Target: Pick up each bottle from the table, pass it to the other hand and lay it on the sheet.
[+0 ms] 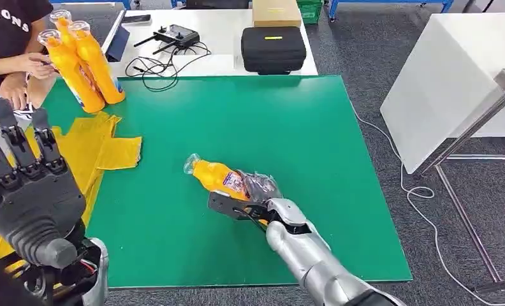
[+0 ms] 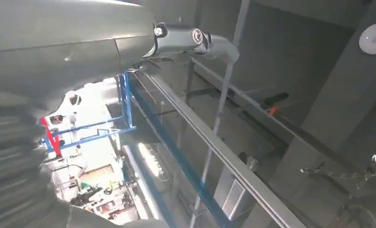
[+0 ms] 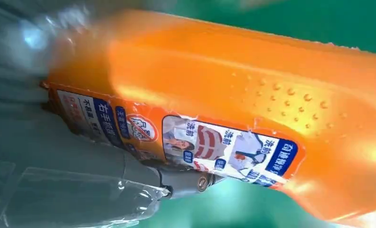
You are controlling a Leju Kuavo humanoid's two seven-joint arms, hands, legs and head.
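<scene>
An orange bottle [image 1: 219, 178] is seen lying on the green worktop [image 1: 269, 127], just below its middle, with its clear cap end toward about ten o'clock and its base toward four o'clock. The right hand [image 1: 247, 203] is wrapped round the base half; in the right wrist view the labelled body [image 3: 214, 104] is pressed against the palm, with a finger [image 3: 186, 183] curled under it, so the bottle is judged to be gripped, though whether it has left the surface cannot be told. The left hand [image 1: 27, 191] is raised at about eight o'clock in the head view, fingers spread upward and nothing held. The yellow sheet [image 1: 100, 150] is spread at nine o'clock from the bottle, beyond the left hand. The coming handover is judged to turn on this: the free cap end points toward the left hand's side, so the bottle can be offered along its long axis. Three more orange bottles [image 1: 84, 64] stand at eleven o'clock, steadied by a person's hand [image 1: 36, 64]
</scene>
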